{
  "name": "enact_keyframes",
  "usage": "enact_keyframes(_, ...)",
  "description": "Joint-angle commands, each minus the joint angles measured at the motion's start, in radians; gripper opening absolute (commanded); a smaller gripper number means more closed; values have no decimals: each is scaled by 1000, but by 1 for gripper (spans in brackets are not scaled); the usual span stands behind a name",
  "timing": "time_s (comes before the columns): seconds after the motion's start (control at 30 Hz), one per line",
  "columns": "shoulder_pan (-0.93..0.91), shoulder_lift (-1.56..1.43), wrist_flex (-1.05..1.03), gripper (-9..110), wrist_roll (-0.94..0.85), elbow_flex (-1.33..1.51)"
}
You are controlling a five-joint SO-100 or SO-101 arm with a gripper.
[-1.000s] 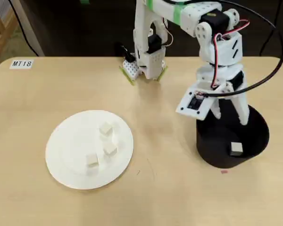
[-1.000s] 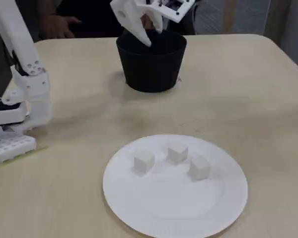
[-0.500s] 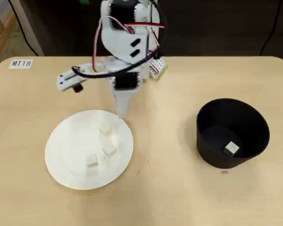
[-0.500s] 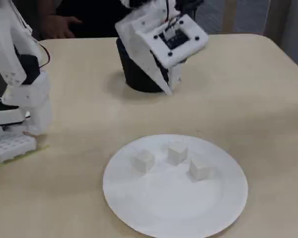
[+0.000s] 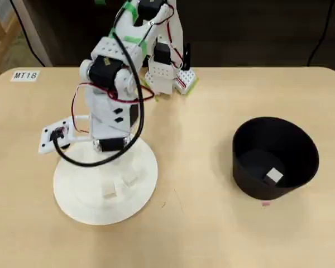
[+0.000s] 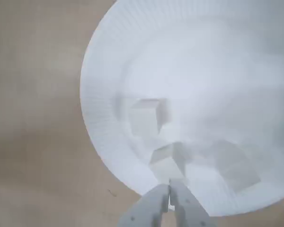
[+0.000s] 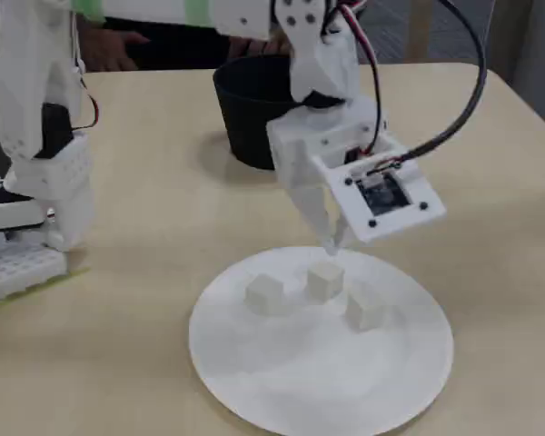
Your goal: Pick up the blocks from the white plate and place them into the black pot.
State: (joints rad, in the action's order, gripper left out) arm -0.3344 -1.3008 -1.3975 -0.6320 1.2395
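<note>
Resting on a pale wooden tabletop [image 5: 201, 229] were a white plate [image 5: 78, 198] and, well apart from it, a black pot [image 5: 274, 157]; a dark room edge lay behind. A label reading MT18 [image 5: 25, 75] sat at one corner. Three blocks [image 7: 323, 281] lay on the plate; the arm hid one of them in the overhead view. One more block [image 5: 273, 176] sat inside the pot. The wrist view was blurred. The fingers [image 7: 331, 243] were pressed together, tips hovering just above the middle block, holding nothing.
</note>
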Motion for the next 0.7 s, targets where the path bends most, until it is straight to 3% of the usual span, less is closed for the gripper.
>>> enact_keyframes(0.0, -11, 52, -32, -2, -18, -120)
enact_keyframes(0.13, -32, 71, -28, 0, -15, -126)
enact_keyframes(0.27, -54, 75, -38, 22, -38, -126)
enact_keyframes(0.37, -60, 94, -31, 30, -38, -126)
enact_keyframes(0.67, -64, 198, -29, 28, -14, -181)
